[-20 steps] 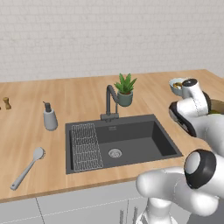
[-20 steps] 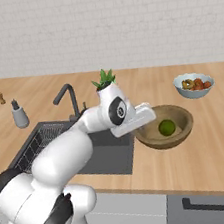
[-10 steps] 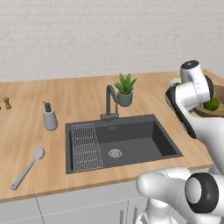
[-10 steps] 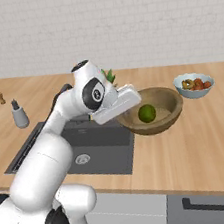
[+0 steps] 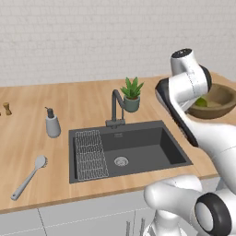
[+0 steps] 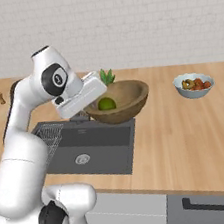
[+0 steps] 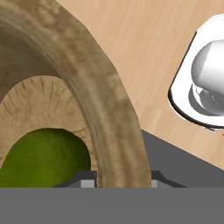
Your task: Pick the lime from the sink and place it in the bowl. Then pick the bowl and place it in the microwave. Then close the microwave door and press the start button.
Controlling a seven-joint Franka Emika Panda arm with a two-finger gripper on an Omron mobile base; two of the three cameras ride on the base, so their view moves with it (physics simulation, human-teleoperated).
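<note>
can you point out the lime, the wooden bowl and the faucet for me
lime (image 6: 106,103), right base view, on its green top inside the bowl.
wooden bowl (image 6: 132,99), right base view, on the inner wall by the right rim.
faucet (image 5: 115,103), left base view, on the upright neck behind the sink.

A small plant (image 5: 132,93) in a grey pot stands on the wooden counter (image 5: 83,103) just behind the basin, beside the dark faucet (image 5: 116,110). To the left of the basin, a grey soap dispenser (image 5: 52,123) stands upright, and nearer the front edge a dish brush (image 5: 28,178) lies flat, its head pointing away from the edge. Far left, a small brown shaker (image 5: 7,109) sits on the counter; the right base view shows two of them side by side. To the right, a pale bowl (image 6: 194,85) of red-orange food rests on the counter. A white brick wall (image 5: 92,41) runs behind.
</note>
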